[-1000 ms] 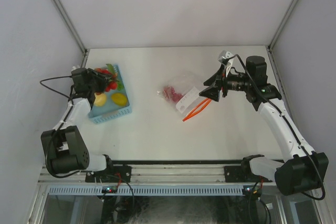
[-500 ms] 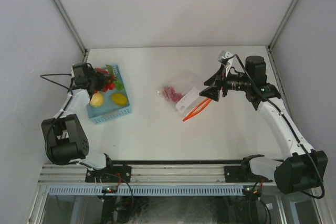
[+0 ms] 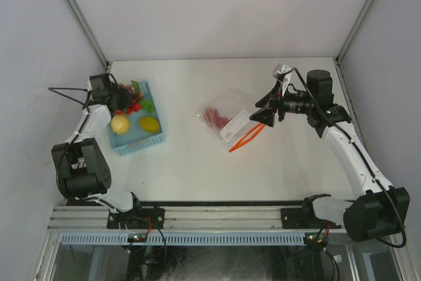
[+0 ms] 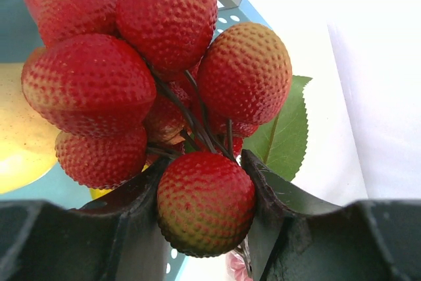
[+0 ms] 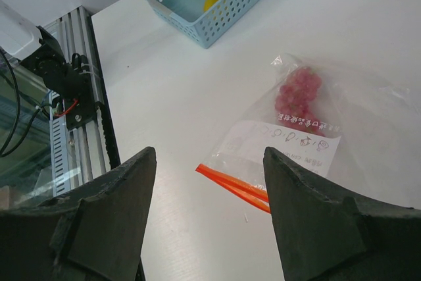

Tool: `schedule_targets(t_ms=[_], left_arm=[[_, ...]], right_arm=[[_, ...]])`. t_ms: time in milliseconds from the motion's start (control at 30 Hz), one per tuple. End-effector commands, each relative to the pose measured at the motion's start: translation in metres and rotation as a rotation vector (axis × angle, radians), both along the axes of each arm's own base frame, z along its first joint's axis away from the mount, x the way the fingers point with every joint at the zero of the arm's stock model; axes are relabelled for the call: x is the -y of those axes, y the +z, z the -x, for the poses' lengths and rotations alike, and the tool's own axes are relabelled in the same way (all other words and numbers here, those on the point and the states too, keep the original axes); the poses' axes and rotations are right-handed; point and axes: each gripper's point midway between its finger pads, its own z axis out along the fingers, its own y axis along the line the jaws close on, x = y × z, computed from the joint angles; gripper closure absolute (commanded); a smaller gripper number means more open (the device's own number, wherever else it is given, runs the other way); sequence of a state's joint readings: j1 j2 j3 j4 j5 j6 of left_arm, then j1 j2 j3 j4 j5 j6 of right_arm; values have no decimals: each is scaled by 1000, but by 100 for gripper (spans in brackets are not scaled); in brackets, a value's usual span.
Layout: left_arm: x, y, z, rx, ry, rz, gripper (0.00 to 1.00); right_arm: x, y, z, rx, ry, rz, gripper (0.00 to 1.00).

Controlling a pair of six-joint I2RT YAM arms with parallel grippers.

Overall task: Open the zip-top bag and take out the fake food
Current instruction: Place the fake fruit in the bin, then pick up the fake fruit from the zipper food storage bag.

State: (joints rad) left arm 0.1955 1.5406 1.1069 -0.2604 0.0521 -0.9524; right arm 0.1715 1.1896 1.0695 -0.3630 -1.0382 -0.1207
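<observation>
The zip-top bag [image 3: 231, 118] lies flat mid-table, clear and crinkly, its red-orange zip strip [image 3: 247, 137] at the near end. A pink-red piece of fake food [image 3: 213, 116] shows inside it. In the right wrist view the bag [image 5: 329, 129] and strip [image 5: 233, 185] lie just ahead of my right gripper [image 5: 209, 156], which hovers open with nothing between its fingers. My left gripper [image 3: 123, 101] is over the basket's far end. Its jaws [image 4: 205, 185] are shut on one red bumpy fruit of a stemmed bunch [image 4: 164, 64] with a green leaf [image 4: 286, 133].
A light-blue slotted basket [image 3: 141, 140] stands at the left and holds two yellow fruits [image 3: 120, 124] [image 3: 150, 123] and green pieces. The same basket [image 5: 220, 21] shows far off in the right wrist view. The metal rail [image 5: 72, 97] marks the table's near edge.
My left arm has drawn back toward the far left corner of the basket, carrying the red bunch, which uncovers the round yellow fruit. The right arm and the bag have stayed still.
</observation>
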Motion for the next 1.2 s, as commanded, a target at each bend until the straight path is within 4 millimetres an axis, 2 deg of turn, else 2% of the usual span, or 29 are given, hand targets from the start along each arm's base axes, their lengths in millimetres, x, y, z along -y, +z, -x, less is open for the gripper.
schedule_targets(t_ms=[0,200,333,400,533,667,700,900,1167], left_arm=[[-11,32,-17,59,2,-52,99],[-12,29,-22,33,-8,-53,95],[-9,29,-28,24,-44,-55,84],[-8,29,-29,17,-59,-58,73],[-14,30,-24,-7,-44,-86,37],[-21,42,-19,0,-23,-133,3],[-22,46,-18,6,-21,-144,0],[-25,73,-7,61,-26,-206,0],[-22,110,27,163,-98,-351,0]], right_arm=[[-1,15,-6,71,9,-10,35],[1,14,-5,72,6,-3,35],[0,14,-5,73,8,-5,35],[0,15,-5,75,9,-7,35],[0,15,-5,77,10,-7,34],[0,15,-5,74,10,-7,35],[0,14,-5,74,10,-7,34],[1,15,-3,77,12,-6,34],[0,18,1,89,27,-9,34]])
